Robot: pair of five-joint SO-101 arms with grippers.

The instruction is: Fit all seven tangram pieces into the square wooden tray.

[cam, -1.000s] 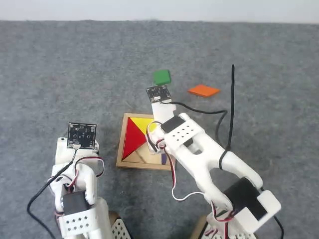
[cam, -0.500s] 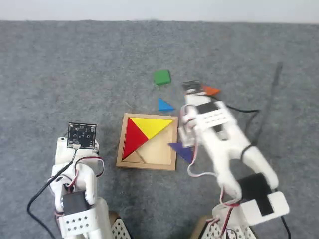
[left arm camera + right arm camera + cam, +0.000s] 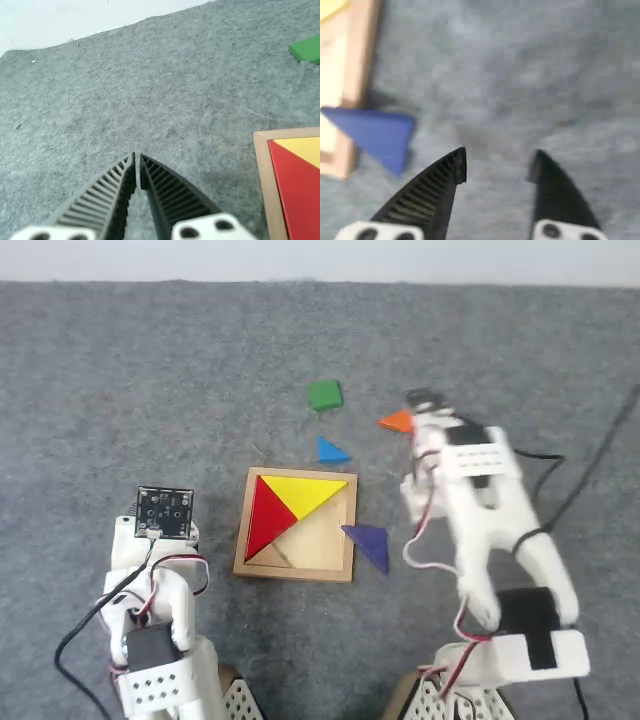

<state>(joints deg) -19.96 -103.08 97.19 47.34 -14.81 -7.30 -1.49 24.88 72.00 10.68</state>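
High view: the square wooden tray [image 3: 243, 530] lies at centre frame on the grey mat [image 3: 120, 370], holding a red triangle [image 3: 262, 518] along its left side and a yellow triangle [image 3: 303, 490] along its top edge; the rest of its floor is bare wood. A purple triangle [image 3: 370, 543] lies on the mat just right of the tray, one corner at the rim. Above the tray sit a small blue triangle [image 3: 330, 451], a green square [image 3: 324, 394] and, to the right, an orange piece [image 3: 398, 421] partly covered by the right arm [image 3: 480, 500], which stretches from the lower right corner up to that piece. The left arm [image 3: 150, 620] stands folded at lower left. Left wrist view: the left gripper [image 3: 137, 157] is closed, its ribbed fingers [image 3: 105, 195] nearly touching and holding nothing, poised over bare mat with the tray rim and green square off to one side. Right wrist view: the right gripper [image 3: 500, 162] stands parted and empty above the mat, the purple triangle beside one finger [image 3: 427, 192].
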